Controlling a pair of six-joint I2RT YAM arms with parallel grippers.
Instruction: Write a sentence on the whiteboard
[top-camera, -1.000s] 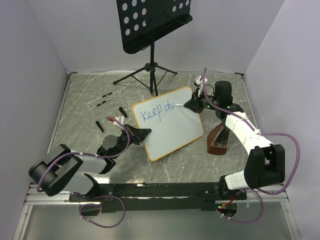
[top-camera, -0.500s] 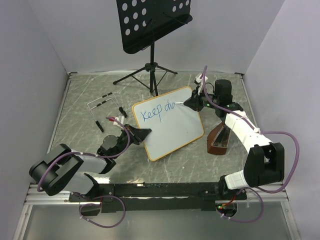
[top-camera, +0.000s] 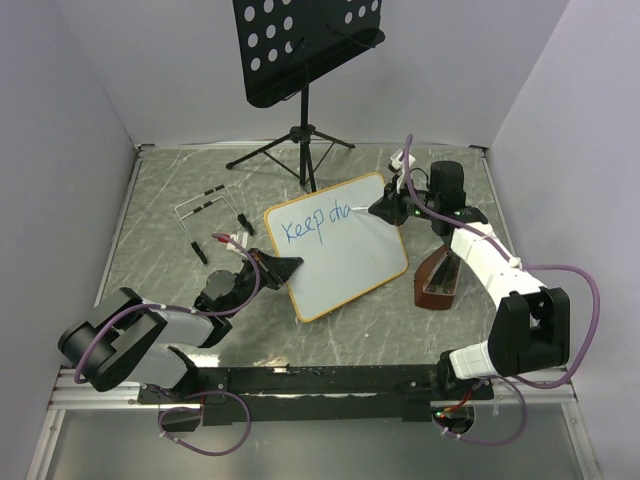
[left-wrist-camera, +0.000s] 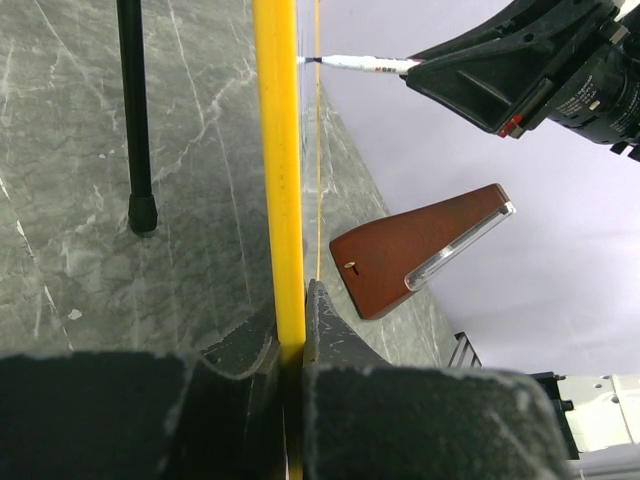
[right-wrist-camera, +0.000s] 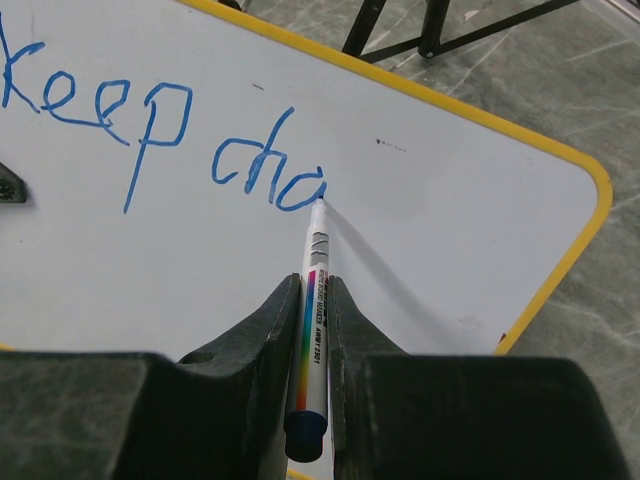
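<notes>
Well, nearest me the left tool (top-camera: 287, 267) is clamped on the near-left edge of the whiteboard (top-camera: 345, 262). In its own wrist view the yellow frame runs straight up from between the closed jaws. I'd say that grip is there to brace the board so it cannot slide under the pen.

The board sits mid-surface, turned at an angle. It does not lie flat on the surface (top-camera: 170, 180) but is tipped up. From the left wrist it shows only edge-on, so no lettering is visible there.

Off its right side stands a brown wedge-shaped object (top-camera: 437, 280), and I cannot make out what it is.

Farther on, the right tool (right-wrist-camera: 310, 295) is shut on a white marker (right-wrist-camera: 315, 250), held like a pen with its tip at the end of the sentence (right-wrist-camera: 150, 120). That reads "Keep cha" in blue, so I judge it unfinished.

Beyond all this a black music stand (top-camera: 300, 45) stands at the far wall, its top cut off.
</notes>
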